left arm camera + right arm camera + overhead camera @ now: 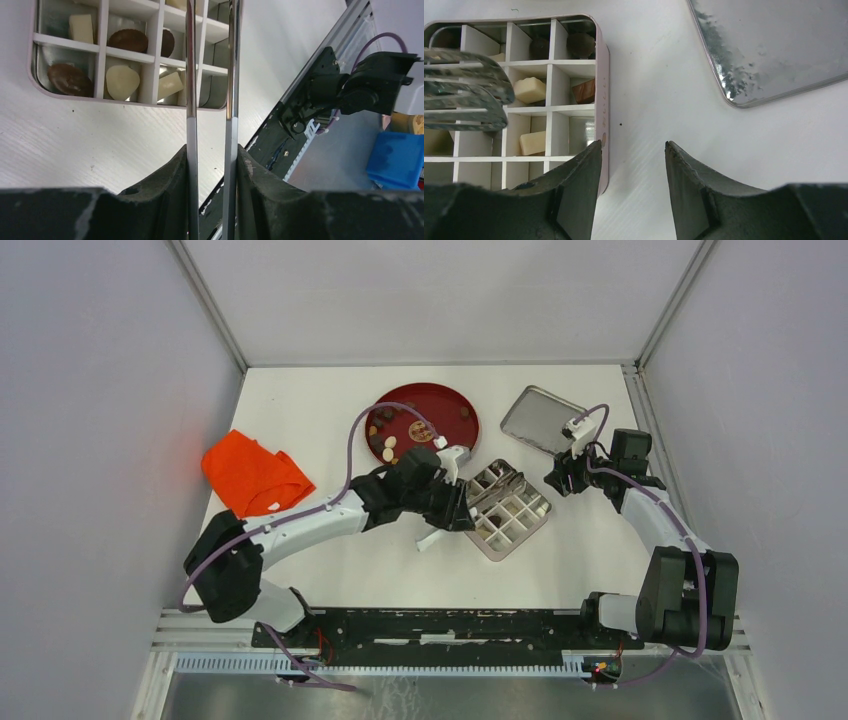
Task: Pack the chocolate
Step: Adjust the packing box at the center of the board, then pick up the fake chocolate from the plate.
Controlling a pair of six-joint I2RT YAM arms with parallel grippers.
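Note:
The chocolate lies in two places. Several loose pieces (pixel 389 447) sit on the red plate (pixel 450 405). Others, cream (pixel 121 81) and dark brown (pixel 70 79), fill cells of the divided metal tin (pixel 507 508). My left gripper (pixel 462 502) is shut on the metal tweezers (pixel 191 75) and holds them over the tin's left side. The tweezers' arms stand apart, their tips out of the left wrist view. My right gripper (pixel 633 145) is open and empty, low by the tin's right rim (pixel 601 90). Cream (pixel 530 90) and brown (pixel 583 91) pieces show in cells there.
The tin's metal lid (pixel 545 420) lies at the back right and also shows in the right wrist view (pixel 774 45). An orange cloth (pixel 255 475) lies at the left. White walls enclose the table on three sides.

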